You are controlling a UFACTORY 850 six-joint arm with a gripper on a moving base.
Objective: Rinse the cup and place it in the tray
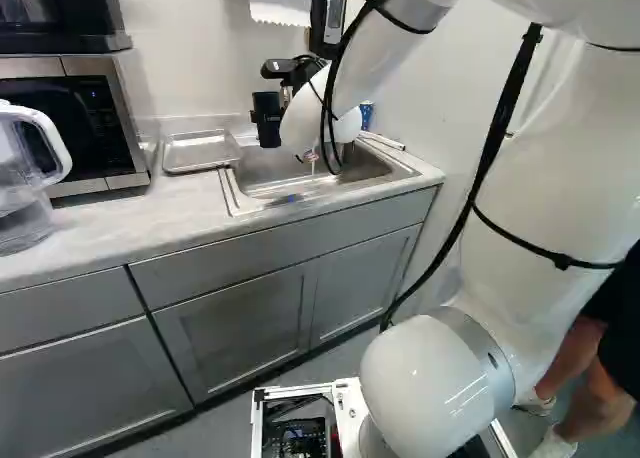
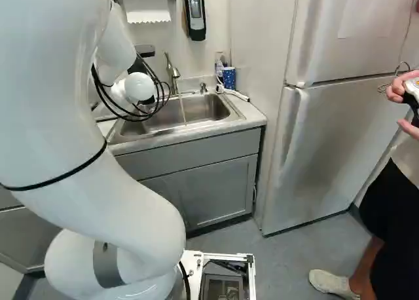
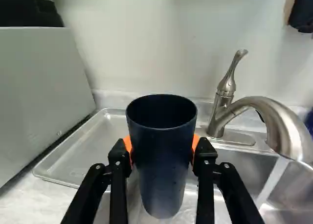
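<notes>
My gripper (image 1: pixel 284 105) is over the counter at the sink's left end in the left base view, holding the dark blue cup (image 1: pixel 267 121). In the wrist view, the gripper (image 3: pixel 162 153) has its orange pads pressed on both sides of the upright cup (image 3: pixel 162 175), whose open rim faces up. The shallow metal tray (image 3: pixel 90 148) lies on the counter beyond and beside the cup, partly hidden by it. Its whole outline shows in the left base view, the tray (image 1: pixel 200 151) being left of the cup. Water runs from the faucet (image 3: pixel 279 119) into the sink (image 2: pixel 203 108), away from the cup.
A microwave (image 1: pixel 75 123) borders the tray, and a clear pitcher (image 1: pixel 25 178) stands nearer on the counter. A blue patterned cup (image 2: pixel 228 78) is on the counter behind the sink's far corner. A refrigerator (image 2: pixel 327 136) stands right of the cabinet; a person is at the right.
</notes>
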